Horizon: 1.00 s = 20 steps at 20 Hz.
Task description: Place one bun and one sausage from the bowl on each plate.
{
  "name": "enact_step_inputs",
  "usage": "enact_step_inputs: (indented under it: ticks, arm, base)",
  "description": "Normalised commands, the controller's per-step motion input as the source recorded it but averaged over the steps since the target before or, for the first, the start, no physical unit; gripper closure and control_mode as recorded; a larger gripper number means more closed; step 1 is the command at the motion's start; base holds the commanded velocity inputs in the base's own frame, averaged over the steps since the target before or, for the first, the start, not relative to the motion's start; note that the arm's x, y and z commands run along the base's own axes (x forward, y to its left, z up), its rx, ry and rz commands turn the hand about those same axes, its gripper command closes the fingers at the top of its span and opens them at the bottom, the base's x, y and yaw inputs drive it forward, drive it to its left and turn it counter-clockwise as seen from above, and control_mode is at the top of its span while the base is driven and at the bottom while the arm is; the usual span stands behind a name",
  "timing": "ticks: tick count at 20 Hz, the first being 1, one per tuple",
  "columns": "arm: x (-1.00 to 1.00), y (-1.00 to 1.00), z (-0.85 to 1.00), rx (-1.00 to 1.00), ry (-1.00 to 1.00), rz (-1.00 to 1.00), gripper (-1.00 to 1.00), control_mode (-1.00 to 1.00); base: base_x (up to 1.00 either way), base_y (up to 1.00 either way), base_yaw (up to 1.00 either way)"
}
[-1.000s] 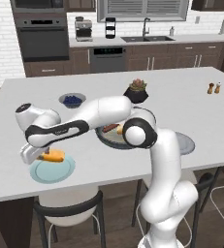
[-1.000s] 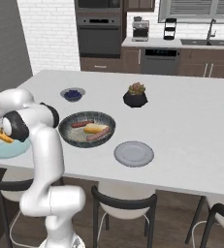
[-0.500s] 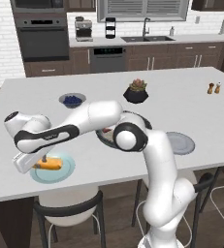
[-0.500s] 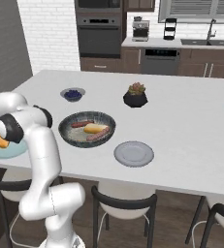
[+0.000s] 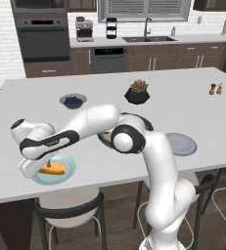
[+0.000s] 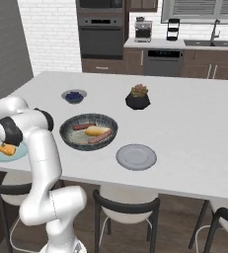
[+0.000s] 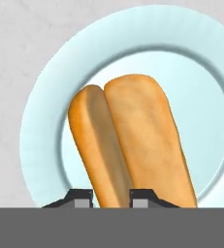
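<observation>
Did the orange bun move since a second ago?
Yes. The orange bun, pinched in the gripper, has come down toward the table's near edge and now sits over the blue-green plate; before, it was higher, above the plate's far rim.

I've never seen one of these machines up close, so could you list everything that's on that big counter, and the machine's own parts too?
orange bun: one, orange-golden, over the blue-green plate, between the claw's tips
blue-green plate: one, pale blue-green, counter's near left edge
bowl: one, dark grey with pale inside, mid counter
pale bun: one, pale yellow, in the bowl
sausages: two, reddish-brown, in the bowl either side of the pale bun
grey plate: one, grey, right of the bowl
blueberry bowl: one, small, behind the bowl
plant pot: one, black, mid counter
shakers: two, brown and pale, far right
arm: one, white, stretched left
claw: one, dark tips, shut on the orange bun
</observation>
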Motion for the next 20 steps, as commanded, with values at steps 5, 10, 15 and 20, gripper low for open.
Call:
enact_step_inputs:
  ticks: [5,10,15,20]
  arm:
    - [0.02,0.04,-0.10,0.00,0.00,0.00,-1.00,-1.00]
    - [0.00,0.00,0.02,0.00,-0.01,0.00,-1.00,-1.00]
    - [-0.13,-0.01,0.40,0.00,-0.03,-0.04,-1.00,-1.00]
    - [-0.53,-0.23,0.92,0.00,-0.17,-0.15,-1.00,-1.00]
  base:
    - [0.00,0.00,0.00]
    - [0.00,0.00,0.00]
    - [0.00,0.00,0.00]
    - [0.00,0.00,0.00]
